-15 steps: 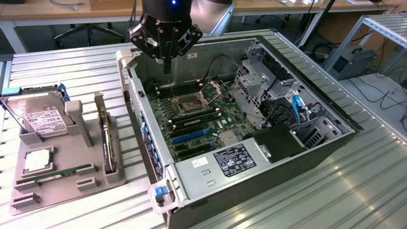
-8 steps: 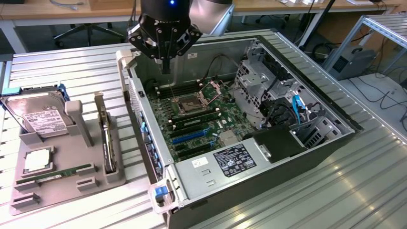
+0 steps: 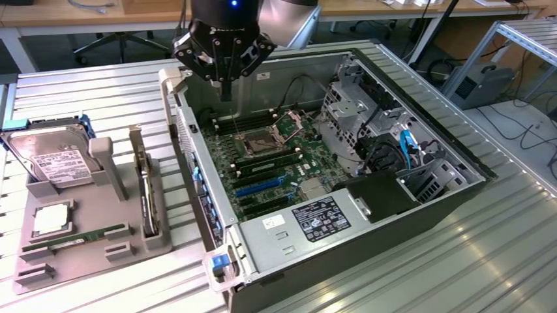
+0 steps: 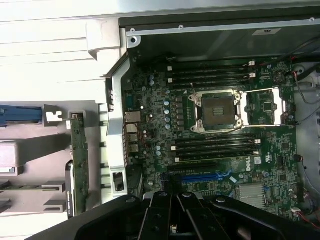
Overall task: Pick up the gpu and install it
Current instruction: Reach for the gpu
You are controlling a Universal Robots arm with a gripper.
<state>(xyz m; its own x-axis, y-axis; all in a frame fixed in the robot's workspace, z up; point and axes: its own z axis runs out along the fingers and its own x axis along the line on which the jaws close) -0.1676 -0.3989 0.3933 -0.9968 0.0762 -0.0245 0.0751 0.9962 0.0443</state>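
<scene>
Exterior view: the end effector (image 3: 225, 91) hangs over the open computer case (image 3: 287, 251), above the far end of the motherboard (image 3: 270, 166). Its fingers are clenched together and grasp nothing. The gpu (image 3: 148, 189) stands on its long edge in a slot of the grey holder (image 3: 78, 257). The holder lies on the ribbed tabletop (image 3: 487, 261) beside the case, toward the tabletop's edge on the exterior view's left. The gpu is well apart from the end effector. A hard drive (image 3: 52, 160) leans in the same holder, and a memory stick (image 3: 83, 235) stands on its long edge in it.

Wrist view: the end effector (image 4: 172, 200), dark fingers pressed shut, is over the motherboard (image 4: 150, 100) near a blue slot (image 4: 200, 176). The processor socket (image 4: 216, 111) sits open between rows of memory slots. The gpu (image 4: 79, 155) shows edge-on in the holder (image 4: 30, 195), just outside the case wall.
</scene>
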